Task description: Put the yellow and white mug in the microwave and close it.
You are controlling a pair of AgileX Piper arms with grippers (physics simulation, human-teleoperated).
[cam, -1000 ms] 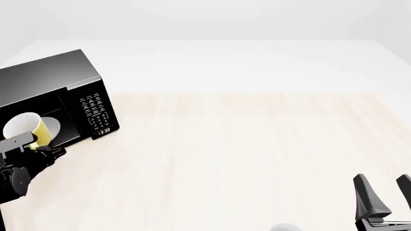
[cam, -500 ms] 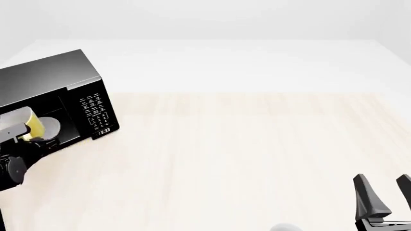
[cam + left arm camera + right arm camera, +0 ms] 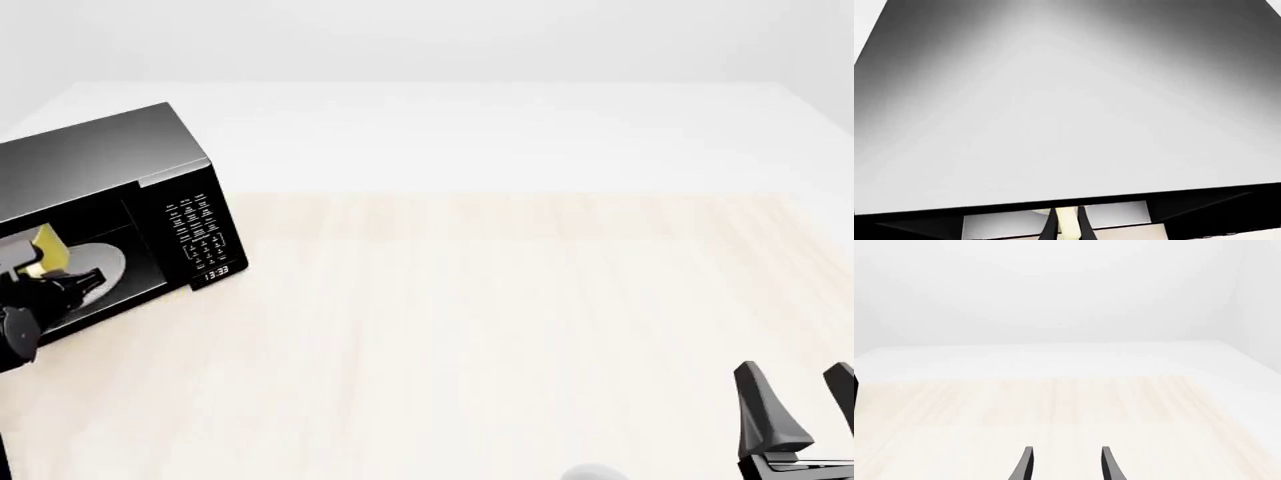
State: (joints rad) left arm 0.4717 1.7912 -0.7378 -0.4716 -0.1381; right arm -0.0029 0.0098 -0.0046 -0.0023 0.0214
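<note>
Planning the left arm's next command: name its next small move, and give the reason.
Probably lower slightly and open. The left gripper holds the yellow and white mug inside the microwave, over the turntable plate, fingers pinching its wall. The right gripper sits open, far off.

Both arms are matte black, with tapered end effector fingers point(image 3: 771, 415).

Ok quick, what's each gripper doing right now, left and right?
Left gripper: shut on the yellow and white mug, inside the microwave.
Right gripper: open, holding nothing, above the table.
</note>
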